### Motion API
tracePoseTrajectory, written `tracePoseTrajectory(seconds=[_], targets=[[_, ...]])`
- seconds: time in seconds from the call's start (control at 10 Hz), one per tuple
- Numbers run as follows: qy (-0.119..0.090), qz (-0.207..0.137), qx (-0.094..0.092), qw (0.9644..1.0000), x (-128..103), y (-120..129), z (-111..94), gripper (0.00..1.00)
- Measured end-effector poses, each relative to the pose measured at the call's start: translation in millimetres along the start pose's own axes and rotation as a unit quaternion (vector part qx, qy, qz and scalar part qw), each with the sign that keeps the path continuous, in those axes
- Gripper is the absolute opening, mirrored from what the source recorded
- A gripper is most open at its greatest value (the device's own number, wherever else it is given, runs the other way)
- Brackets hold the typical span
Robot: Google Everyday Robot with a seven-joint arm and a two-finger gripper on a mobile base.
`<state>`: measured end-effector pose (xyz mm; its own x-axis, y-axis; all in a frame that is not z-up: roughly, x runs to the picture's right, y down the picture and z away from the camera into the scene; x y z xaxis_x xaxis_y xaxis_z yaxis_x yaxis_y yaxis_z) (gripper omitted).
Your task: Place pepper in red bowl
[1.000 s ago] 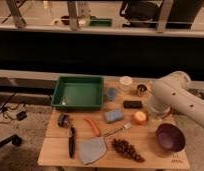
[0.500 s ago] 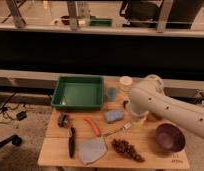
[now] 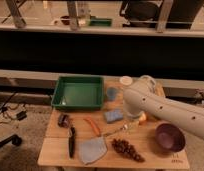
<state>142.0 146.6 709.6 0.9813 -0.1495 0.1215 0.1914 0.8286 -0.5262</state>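
Note:
The pepper (image 3: pixel 93 126) is a slender orange-red chili lying on the wooden table (image 3: pixel 55 152) between the knife (image 3: pixel 71 141) and the blue sponge (image 3: pixel 113 116). The red bowl (image 3: pixel 142 118) is mostly hidden behind my white arm. My gripper (image 3: pixel 124 128) hangs low over the table at the end of the arm, a short way right of the pepper and just beside the sponge. It holds nothing that I can see.
A green tray (image 3: pixel 79 92) stands at the back left. A purple bowl (image 3: pixel 169 137) is at the right front, grapes (image 3: pixel 127 149) and a blue cloth (image 3: pixel 91 150) at the front. A white cup (image 3: pixel 126 80) and a blue cup (image 3: pixel 112 93) stand behind.
My arm has swung left and down across the table, from beside the purple bowl towards the pepper, and now covers most of the red bowl.

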Motion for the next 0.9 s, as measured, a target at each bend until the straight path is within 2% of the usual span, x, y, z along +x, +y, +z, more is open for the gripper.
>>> tracePoseTrajectory(seconds=[0.3,0.5,0.9], targets=[[-0.001,0.000,-0.001,1.0000,0,0,0,0.80],[0.002,-0.010,-0.011,0.9999,-6,5,6,0.80],[0.003,-0.044,-0.030,0.9986,-65,5,29,0.80]])
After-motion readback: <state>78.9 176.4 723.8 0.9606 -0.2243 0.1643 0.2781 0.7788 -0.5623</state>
